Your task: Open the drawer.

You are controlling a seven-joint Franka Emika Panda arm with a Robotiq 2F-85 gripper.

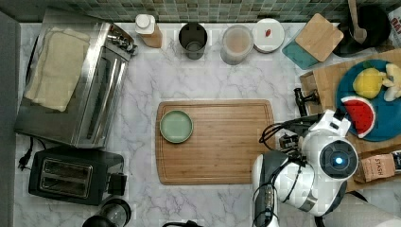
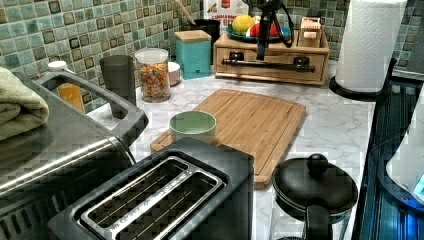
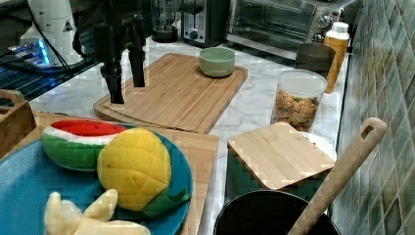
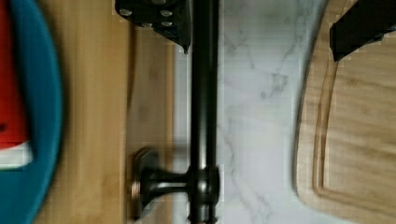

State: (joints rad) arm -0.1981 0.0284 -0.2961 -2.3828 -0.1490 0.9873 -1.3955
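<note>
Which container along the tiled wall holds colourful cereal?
The clear jar with the pale lid, between the dark grey cup and the teal canister in the left view. The others are opaque.

The drawer (image 2: 272, 64) I'm after is shallow light wood, seated in its low box beyond the far end of the cutting board (image 2: 247, 125). Its long black bar handle (image 4: 204, 112) runs level across the front on two short posts, standing off the wood.
</note>
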